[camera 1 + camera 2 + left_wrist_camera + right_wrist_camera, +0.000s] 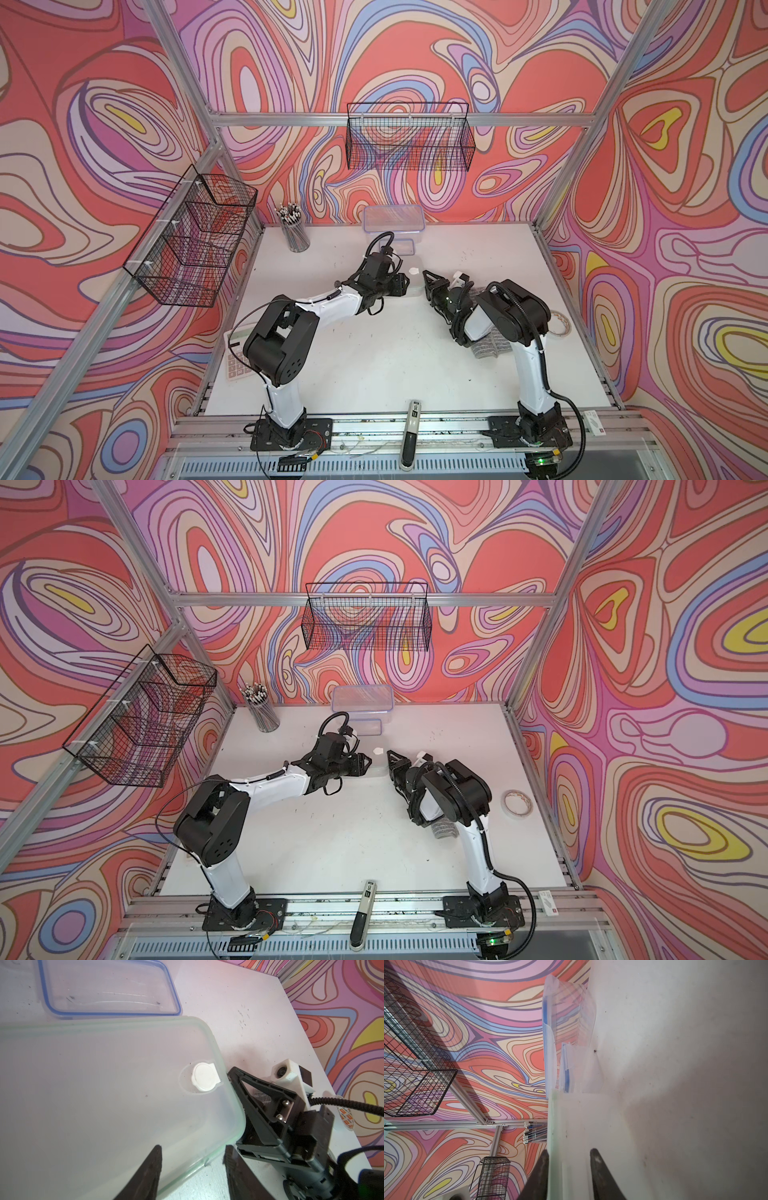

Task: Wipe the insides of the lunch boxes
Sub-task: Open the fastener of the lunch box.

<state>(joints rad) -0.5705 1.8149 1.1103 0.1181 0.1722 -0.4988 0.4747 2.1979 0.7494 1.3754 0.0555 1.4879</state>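
Observation:
A lunch box with a frosted lid [104, 1088] and a white plug [413, 271] lies mid-table between both arms. My right gripper [569, 1153] is shut on its end: one finger lies on the lid's greenish rim, the other on the wall below. That upper finger [259, 1093] touches the rim in the left wrist view. My left gripper [192, 1147] is open, its fingers astride the lid's near corner, gripping nothing. Behind stand a smaller blue-rimmed lunch box [403, 246] and a large one [394, 218], both lidded.
A grey striped cloth [488, 349] lies under the right arm, and a tape roll [516, 804] sits beside it. A mesh pen cup [296, 237] stands at the back left, with a calculator [237, 361] near the left arm. Wire baskets [409, 137] hang on the walls.

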